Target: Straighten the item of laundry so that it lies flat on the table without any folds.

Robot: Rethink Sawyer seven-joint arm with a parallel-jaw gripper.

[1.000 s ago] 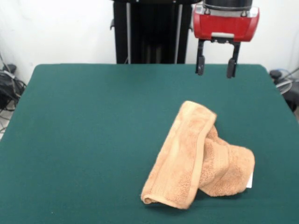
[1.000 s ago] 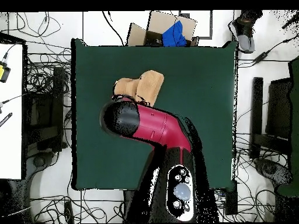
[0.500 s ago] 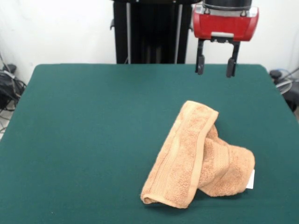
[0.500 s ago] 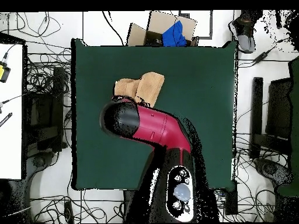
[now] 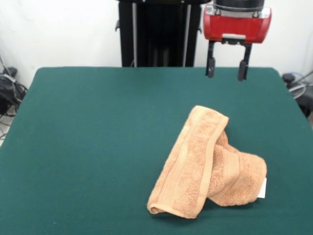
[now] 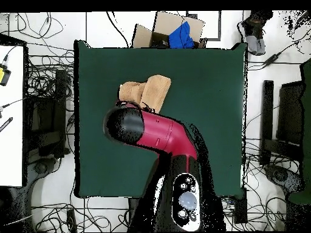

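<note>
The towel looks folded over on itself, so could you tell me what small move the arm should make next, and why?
Probably lower the open hand toward the towel's top corner. The hand hangs above the table, empty, and the towel lies doubled, one band-edged flap draped over a bunched part, so a layer must be gripped first.

Towel folded on table, gripper raised

The towel (image 5: 208, 164) lies doubled over on the table (image 5: 98, 147); the gripper (image 5: 226, 68) hangs above, fingers apart.

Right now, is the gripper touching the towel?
Apart. The front view shows the gripper open and raised above the table's far edge, with bare green felt between it and the towel.
</note>
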